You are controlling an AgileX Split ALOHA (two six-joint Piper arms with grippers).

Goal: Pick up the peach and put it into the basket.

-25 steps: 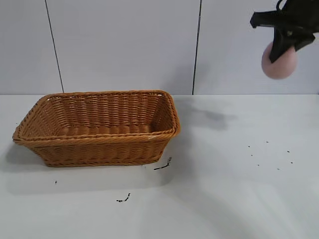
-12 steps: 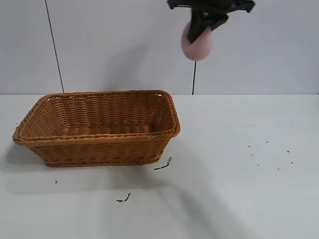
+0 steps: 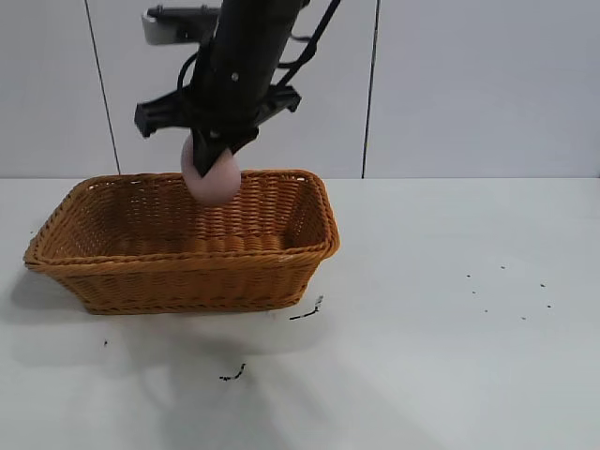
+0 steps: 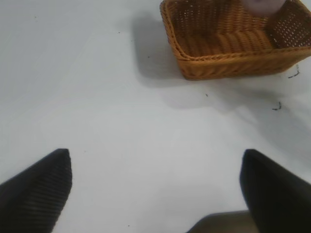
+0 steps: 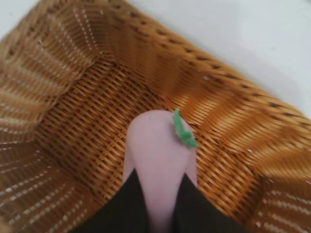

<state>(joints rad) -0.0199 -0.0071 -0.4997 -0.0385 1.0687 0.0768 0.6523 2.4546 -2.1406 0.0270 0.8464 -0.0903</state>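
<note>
The pale pink peach [image 3: 214, 182] with a small green leaf is clamped between the dark fingers of my right gripper [image 3: 212, 161]. It hangs just above the rim of the orange-brown wicker basket [image 3: 187, 286], over its middle-right part. In the right wrist view the peach [image 5: 158, 145] sits in the gripper [image 5: 159, 177] directly over the basket's woven floor [image 5: 82, 111]. My left gripper [image 4: 154, 151] is open and empty over bare table, away from the basket [image 4: 228, 51], and does not show in the exterior view.
The basket stands on a white table [image 3: 450, 356] at the left. A few small dark specks and scraps [image 3: 307, 309] lie on the table in front of and to the right of the basket. A panelled wall stands behind.
My right arm has carried the peach from high at the far right, leftward and down, to just above the basket. The basket has not moved.
</note>
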